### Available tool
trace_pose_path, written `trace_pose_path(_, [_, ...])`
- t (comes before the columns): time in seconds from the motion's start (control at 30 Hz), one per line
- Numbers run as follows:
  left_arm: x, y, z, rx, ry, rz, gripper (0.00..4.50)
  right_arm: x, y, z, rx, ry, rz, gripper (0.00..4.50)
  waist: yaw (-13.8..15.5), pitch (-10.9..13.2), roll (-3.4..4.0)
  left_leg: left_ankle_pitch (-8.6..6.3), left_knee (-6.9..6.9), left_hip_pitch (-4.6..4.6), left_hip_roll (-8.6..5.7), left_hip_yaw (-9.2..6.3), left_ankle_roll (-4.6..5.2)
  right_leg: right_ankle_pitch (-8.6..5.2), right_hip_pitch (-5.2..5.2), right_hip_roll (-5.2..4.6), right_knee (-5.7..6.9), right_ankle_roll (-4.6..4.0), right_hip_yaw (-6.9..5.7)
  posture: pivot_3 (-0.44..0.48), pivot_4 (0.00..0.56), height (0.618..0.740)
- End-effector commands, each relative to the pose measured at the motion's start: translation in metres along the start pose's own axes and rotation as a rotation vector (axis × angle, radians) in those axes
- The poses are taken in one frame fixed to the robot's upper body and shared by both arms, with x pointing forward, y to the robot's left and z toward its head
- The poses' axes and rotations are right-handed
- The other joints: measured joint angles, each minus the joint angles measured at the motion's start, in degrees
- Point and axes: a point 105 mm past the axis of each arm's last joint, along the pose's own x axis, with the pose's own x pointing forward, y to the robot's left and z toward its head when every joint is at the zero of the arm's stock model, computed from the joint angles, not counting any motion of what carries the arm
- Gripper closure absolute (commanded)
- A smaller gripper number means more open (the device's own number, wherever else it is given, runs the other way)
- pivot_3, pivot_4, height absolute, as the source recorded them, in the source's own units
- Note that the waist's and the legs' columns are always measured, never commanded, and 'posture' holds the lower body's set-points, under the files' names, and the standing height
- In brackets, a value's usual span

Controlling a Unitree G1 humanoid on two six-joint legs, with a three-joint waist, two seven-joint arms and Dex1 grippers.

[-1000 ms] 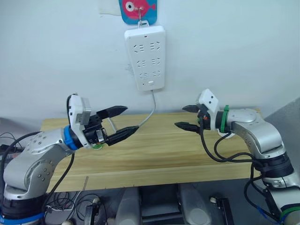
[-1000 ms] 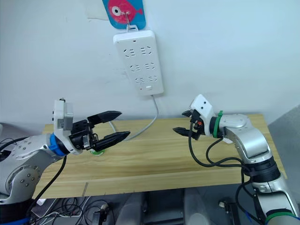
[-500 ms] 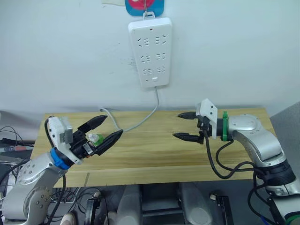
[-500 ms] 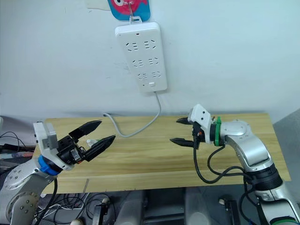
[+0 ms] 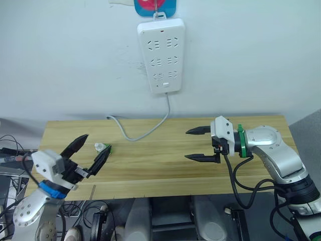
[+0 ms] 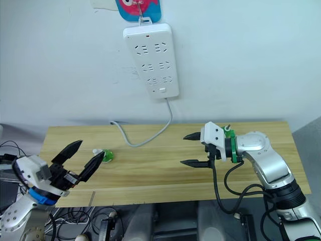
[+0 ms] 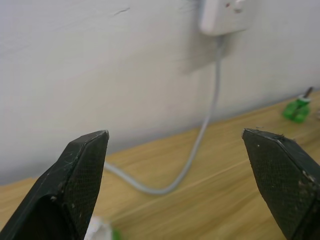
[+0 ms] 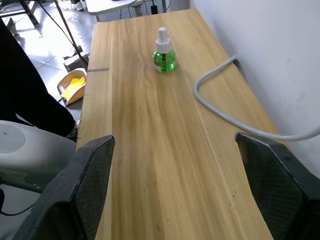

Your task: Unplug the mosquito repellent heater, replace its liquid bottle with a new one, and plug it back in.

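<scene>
Mosquito-repellent refill, the new one (image 5: 103, 147), a small round translucent green bottle with a whitish screw cap, stands upright on the left part of the long pale wooden surface (image 5: 165, 165), with bare wood all around it. Just nearer the front edge, the left end effector (image 5: 84, 152) hovers with its two black fingers spread wide and nothing between them; the bottle sits just beyond its fingertips, not touched. In the left wrist view the bottle's whitish cap shows blurred beside one finger (image 7: 75, 185).

Behind the bottle, a grey power cord (image 5: 145, 131) comes onto the surface near the back edge, curves along the wood and climbs the pale wall to a long white plastic power strip (image 5: 161, 56) hanging from a hook, with a red and blue fish-shaped sticker (image 5: 155, 6) above it. The cord lies apart from the bottle, between it and the wall.

Further right, the right end effector (image 5: 199, 144) hangs above the middle of the surface, its fingers also wide apart and empty, pointing toward the bottle with open wood between them. A second small green bottle (image 6: 228, 132) shows partly behind the right arm's wrist, near the back edge; its top is hard to make out.
</scene>
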Motion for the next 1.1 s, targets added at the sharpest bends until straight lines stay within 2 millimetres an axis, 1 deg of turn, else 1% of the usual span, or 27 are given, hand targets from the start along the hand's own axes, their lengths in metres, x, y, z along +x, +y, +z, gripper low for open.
trace_pose_path(0.03, [-0.019, 0.009, -0.002, 0.040, 0.005, 0.086, 0.00, 0.000, 0.003, 0.008, -0.048, -0.013, 0.025, 0.50, 0.08, 0.00, 0.00, 0.00, -0.01, -0.01, 0.00, -0.02, 0.00, 0.00, 0.00, 0.00, -0.01, 0.00, -0.02, -0.024, 0.377, 0.730])
trace_pose_path(0.2, [-0.037, 0.011, -0.013, 0.039, 0.032, 0.153, 0.00, -0.001, 0.004, 0.009, -0.050, -0.013, 0.034, 0.50, 0.48, 0.00, -0.01, 0.00, -0.05, -0.05, -0.02, -0.04, 0.00, 0.00, -0.01, -0.03, -0.08, 0.00, -0.06, -0.021, 0.376, 0.730])
trace_pose_path(0.37, [-0.046, 0.019, -0.022, 0.067, 0.052, 0.193, 0.00, 0.002, 0.008, 0.014, -0.074, -0.021, 0.049, 0.50, 1.13, 0.00, -0.01, 0.00, -0.15, -0.06, -0.02, -0.04, -0.01, -0.01, -0.03, -0.03, -0.15, 0.01, -0.08, -0.019, 0.381, 0.730])
trace_pose_path(0.43, [-0.048, 0.022, -0.026, 0.084, 0.056, 0.207, 0.00, 0.004, 0.010, 0.019, -0.092, -0.031, 0.053, 0.50, 1.27, 0.02, -0.02, 0.00, -0.22, -0.06, -0.03, -0.04, -0.01, -0.01, -0.03, -0.03, -0.22, 0.01, -0.09, -0.018, 0.395, 0.730])
trace_pose_path(0.53, [-0.046, 0.024, -0.034, 0.094, 0.048, 0.222, 0.00, 0.007, 0.010, 0.028, -0.110, -0.046, 0.052, 0.50, 1.28, 0.09, -0.09, 0.00, -0.38, -0.06, -0.03, -0.03, -0.01, 0.00, -0.03, -0.03, -0.40, 0.01, -0.10, -0.021, 0.414, 0.730])
trace_pose_path(0.73, [-0.035, 0.024, -0.049, 0.097, 0.028, 0.240, 0.00, 0.007, 0.008, 0.047, -0.135, -0.059, 0.047, 0.50, 1.27, 0.82, -0.14, 0.00, -0.63, -0.10, -0.01, -0.04, -0.01, 0.00, -0.03, -0.03, -0.69, 0.01, -0.16, -0.043, 0.455, 0.730])
trace_pose_path(0.87, [-0.030, 0.022, -0.058, 0.095, 0.037, 0.222, 0.00, 0.006, 0.007, 0.053, -0.137, -0.060, 0.039, 0.50, 1.19, 1.63, -0.16, -0.01, -0.67, -0.16, 0.00, -0.03, 0.00, 0.00, -0.03, -0.03, -0.83, 0.01, -0.17, -0.056, 0.470, 0.730])
trace_pose_path(0.9, [-0.028, 0.024, -0.060, 0.098, 0.038, 0.229, 0.00, 0.006, 0.007, 0.055, -0.137, -0.060, 0.037, 0.50, 1.19, 1.73, -0.14, -0.02, -0.69, -0.17, 0.01, -0.02, 0.01, 0.00, -0.04, -0.03, -0.86, 0.01, -0.17, -0.066, 0.478, 0.730])
trace_pose_path(1.1, [-0.021, 0.034, -0.071, 0.108, 0.053, 0.250, 0.00, 0.006, 0.006, 0.061, -0.134, -0.060, 0.019, 0.50, 1.19, 2.64, -0.16, -0.02, -0.70, -0.17, 0.01, -0.03, 0.02, 0.00, -0.05, -0.04, -0.86, 0.01, -0.18, -0.083, 0.482, 0.730])
